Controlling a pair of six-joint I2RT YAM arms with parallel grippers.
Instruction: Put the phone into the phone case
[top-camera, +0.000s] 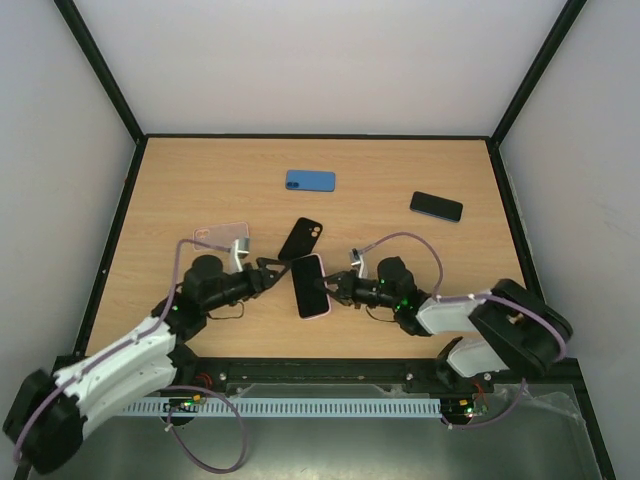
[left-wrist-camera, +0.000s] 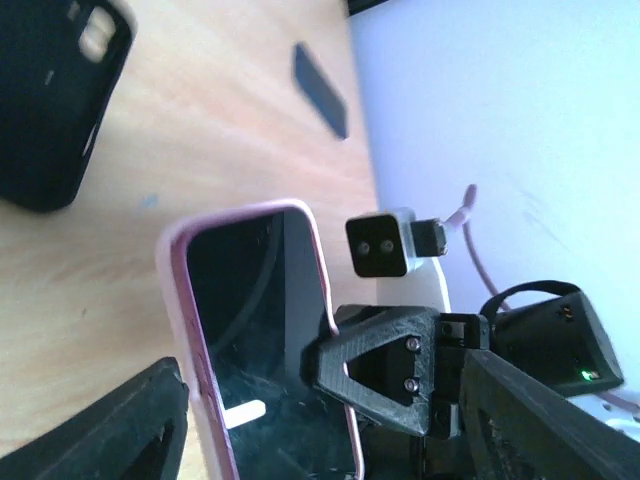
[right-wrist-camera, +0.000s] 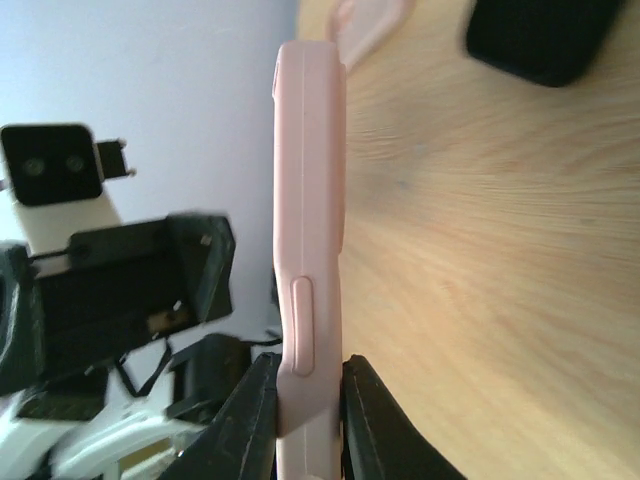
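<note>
clearly, the right end effector (top-camera: 335, 287) pinched the pink-cased phone (top-camera: 310, 285) by its edge. the left end effector (top-camera: 278, 278) gaped around it.

A lab test cell: light wooden table (top-camera: 200, 180) boxed by white panels (top-camera: 320, 60) and black framing (top-camera: 100, 68).

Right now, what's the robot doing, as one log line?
phone: inside pink case | right tool: shut on phone | left tool: open around phone
</note>
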